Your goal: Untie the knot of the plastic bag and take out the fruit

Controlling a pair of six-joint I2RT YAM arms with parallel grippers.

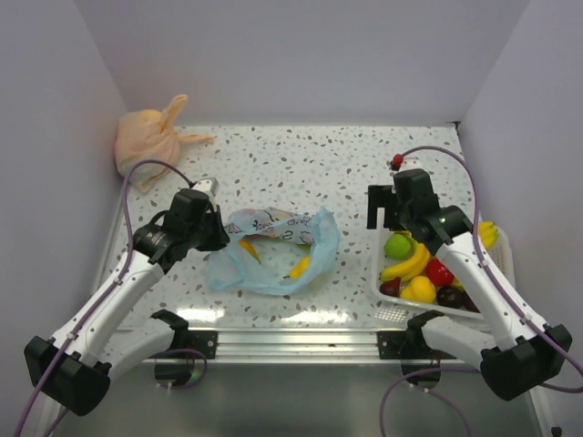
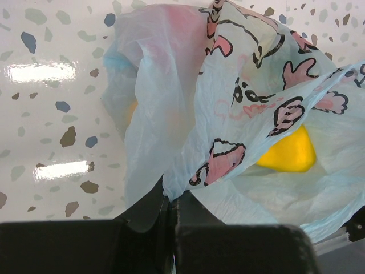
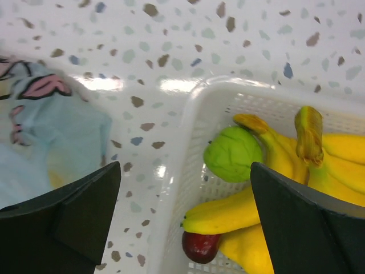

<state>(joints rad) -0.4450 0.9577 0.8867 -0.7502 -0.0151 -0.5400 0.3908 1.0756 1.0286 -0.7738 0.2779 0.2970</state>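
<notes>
1. Top view: plastic bag standing open on speckled worktop between the arms, long axis left to right, printed panel along far edge. left claw at bag's left end. right claw spread wide, above far left corner of white basket, well apart from bag. orange bag tied, in far left corner.
2. Left wrist view: left claw pinched tight on a fold of blue film. Pink-and-white cartoon print, black outlines; no legible lettering. yellow fruit showing through at right.
3. Right wrist view: right claw fingers far apart, holding nothing, over basket rim. Inside: green fruit, bananas, red fruit. Bag's end at left edge.
</notes>
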